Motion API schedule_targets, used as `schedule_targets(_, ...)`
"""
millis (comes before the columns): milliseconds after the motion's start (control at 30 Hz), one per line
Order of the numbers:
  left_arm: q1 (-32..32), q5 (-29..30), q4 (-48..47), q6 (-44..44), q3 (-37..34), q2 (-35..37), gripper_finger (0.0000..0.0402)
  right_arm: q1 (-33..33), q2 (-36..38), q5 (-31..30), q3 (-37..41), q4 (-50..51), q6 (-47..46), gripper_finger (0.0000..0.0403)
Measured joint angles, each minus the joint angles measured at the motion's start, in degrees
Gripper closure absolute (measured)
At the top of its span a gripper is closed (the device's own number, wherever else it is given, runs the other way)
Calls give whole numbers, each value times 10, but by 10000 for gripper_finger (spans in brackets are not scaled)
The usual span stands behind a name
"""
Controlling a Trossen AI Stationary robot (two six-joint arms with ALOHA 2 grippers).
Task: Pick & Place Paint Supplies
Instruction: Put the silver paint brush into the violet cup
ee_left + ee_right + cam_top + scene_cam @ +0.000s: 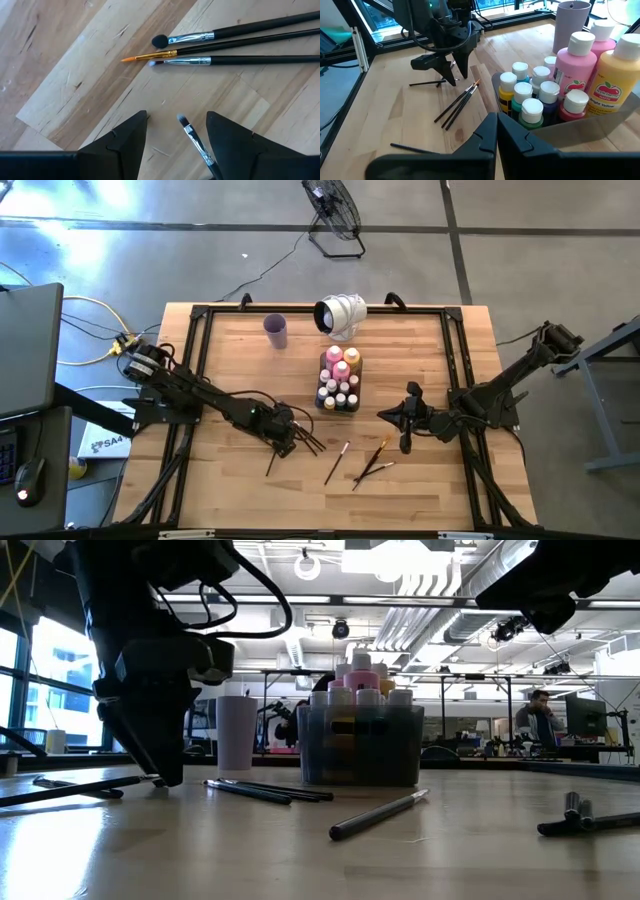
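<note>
Wooden table [230, 350]: left hand [283, 438] open astride a paintbrush [197, 145]; right hand [392, 416] shut.

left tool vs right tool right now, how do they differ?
The left tool is open, its fingers down at the table straddling a paintbrush. The right tool is shut, empty, hovering near the tray of paint bottles. Both are dark and two-fingered.
</note>
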State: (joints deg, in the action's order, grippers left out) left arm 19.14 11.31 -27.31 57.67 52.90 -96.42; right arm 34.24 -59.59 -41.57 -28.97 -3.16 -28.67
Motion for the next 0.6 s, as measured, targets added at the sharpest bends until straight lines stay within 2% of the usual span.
schedule_targets(600,0,-2,2,-3,0,-1,199,0,0,0,0,0,0,400)
